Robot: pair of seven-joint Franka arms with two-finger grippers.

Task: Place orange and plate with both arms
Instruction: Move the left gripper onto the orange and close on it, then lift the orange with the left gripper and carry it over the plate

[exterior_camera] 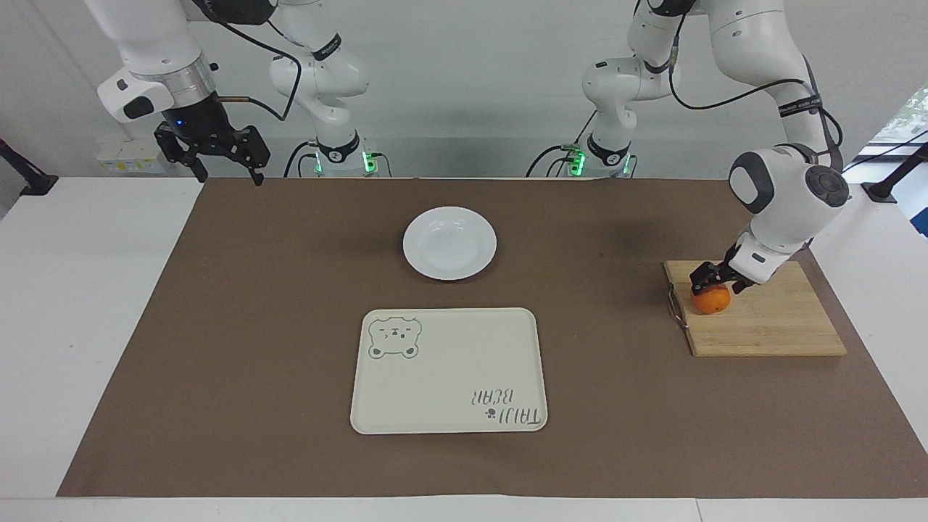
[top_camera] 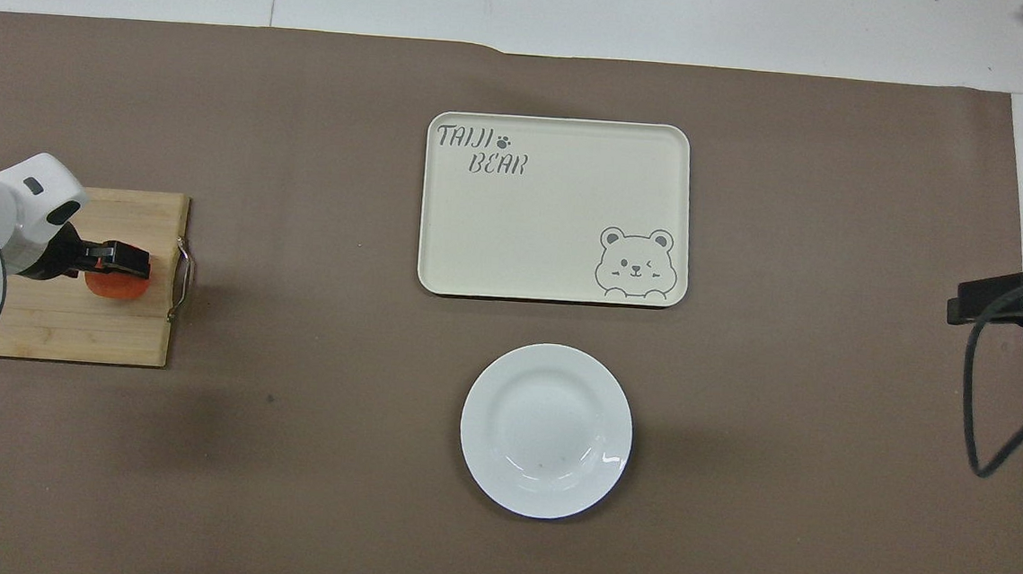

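From my remote seat the brown mat (exterior_camera: pixel 217 348) covers most of the table, and the facing view gives me both whole arms, which the overhead view does not: there I only get the left arm's white wrist and, at the right arm's edge, a black tip with a cable. Next in size, the cream bear tray (exterior_camera: pixel 449 370) lies mid-table with nothing in it, farther from the robots than the plate (exterior_camera: pixel 449 243); the plate is bare too, apart from the tray, and only the overhead view shows small specks in its well. The wooden cutting board (exterior_camera: pixel 768 326) sits at the left arm's end of the table, its metal handle (top_camera: pixel 181 280) facing the middle. The orange (exterior_camera: pixel 711 300) rests on the board by that handle. The left gripper (exterior_camera: pixel 713 280) is down over the orange, fingers spread on either side of it, not clenched; the facing view puts them low around the fruit's top, while the overhead view hides most of the orange under black fingers. I can't tell whether they touch it. The right gripper (exterior_camera: pixel 226 171) waits, jaws released, over the middle of the mat's right edge, holding nothing.
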